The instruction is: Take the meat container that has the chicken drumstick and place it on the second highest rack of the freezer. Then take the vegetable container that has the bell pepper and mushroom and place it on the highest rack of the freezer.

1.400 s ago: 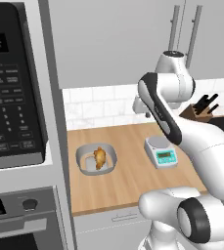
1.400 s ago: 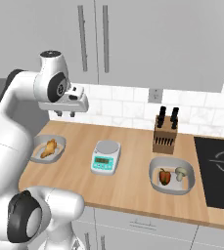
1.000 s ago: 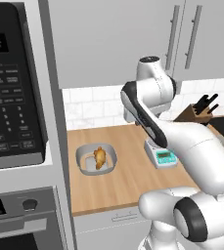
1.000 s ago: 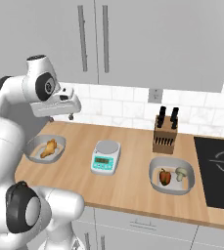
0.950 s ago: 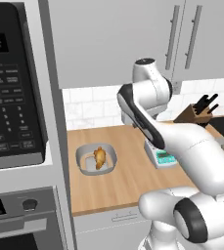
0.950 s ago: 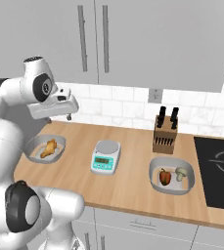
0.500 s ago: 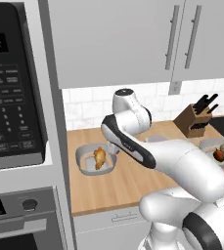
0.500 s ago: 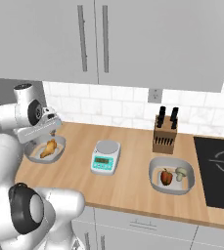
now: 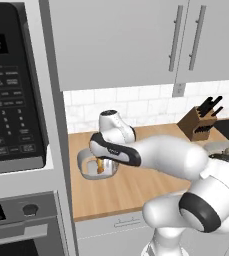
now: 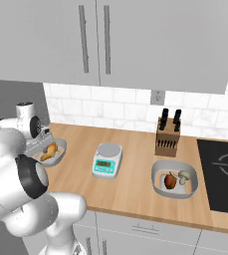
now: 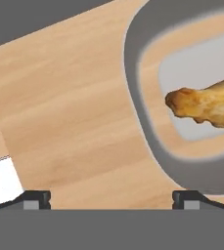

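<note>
The meat container [image 10: 59, 148] is a grey tray at the left end of the wooden counter, with the golden-brown chicken drumstick [image 10: 49, 151] in it. My gripper [image 10: 40, 143] hangs low beside the tray with its jaws open and nothing between them. In the hand view the gripper [image 11: 111, 197] is beside the tray, and the drumstick [image 11: 206, 105] lies off to the right. My forearm partly covers the tray [image 9: 88, 170] in the left base view. The vegetable container [image 10: 158, 185] holds the red bell pepper [image 10: 171, 180] and the pale mushroom [image 10: 183, 176]. The freezer is out of view.
A small kitchen scale [image 10: 107, 160] stands between the two containers, and a knife block [image 10: 167, 138] sits against the tiled wall. A black cooktop [image 10: 224, 174] is at the right. A microwave and oven column [image 9: 16, 100] rises just left of the meat container. Wall cabinets hang overhead.
The arm has come down from high above the counter to just beside the meat container. The jaws have stayed open. The containers have not moved.
</note>
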Robot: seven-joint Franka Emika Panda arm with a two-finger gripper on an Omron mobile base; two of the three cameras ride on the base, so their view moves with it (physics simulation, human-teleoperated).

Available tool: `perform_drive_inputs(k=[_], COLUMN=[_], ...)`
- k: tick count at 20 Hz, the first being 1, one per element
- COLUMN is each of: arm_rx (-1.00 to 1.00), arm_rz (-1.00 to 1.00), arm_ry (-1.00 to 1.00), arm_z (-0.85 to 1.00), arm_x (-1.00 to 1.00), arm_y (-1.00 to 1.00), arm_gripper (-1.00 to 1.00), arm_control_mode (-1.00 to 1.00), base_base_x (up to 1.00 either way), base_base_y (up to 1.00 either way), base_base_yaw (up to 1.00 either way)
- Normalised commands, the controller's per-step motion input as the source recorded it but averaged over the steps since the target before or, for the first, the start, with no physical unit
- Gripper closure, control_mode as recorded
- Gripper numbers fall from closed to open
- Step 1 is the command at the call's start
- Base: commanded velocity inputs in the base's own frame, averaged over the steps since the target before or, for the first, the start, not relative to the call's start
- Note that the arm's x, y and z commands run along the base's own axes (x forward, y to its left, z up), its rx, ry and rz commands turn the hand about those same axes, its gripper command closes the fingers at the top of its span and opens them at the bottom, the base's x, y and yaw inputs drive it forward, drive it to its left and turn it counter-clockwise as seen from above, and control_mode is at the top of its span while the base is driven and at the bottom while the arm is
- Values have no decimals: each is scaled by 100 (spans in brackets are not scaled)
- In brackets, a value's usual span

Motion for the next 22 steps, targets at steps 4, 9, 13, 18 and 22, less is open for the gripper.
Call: perform_drive_inputs(k=[4, 9, 13, 18, 22], arm_rx=[-11, 0, 0, 0, 0], arm_rz=[1, 0, 0, 0, 0], arm_ry=[1, -5, -13, -16, -17], arm_z=[-28, -35, -46, -29, -26], arm_x=[17, 30, 4, 0, 2], arm_y=[22, 0, 0, 0, 0], arm_gripper=[-100, -100, -100, -100, -100], arm_control_mode=[-100, -100, -100, -100, -100], base_base_x=[0, 0, 0, 0, 0], base_base_y=[0, 0, 0, 0, 0], base_base_yaw=[0, 0, 0, 0, 0])
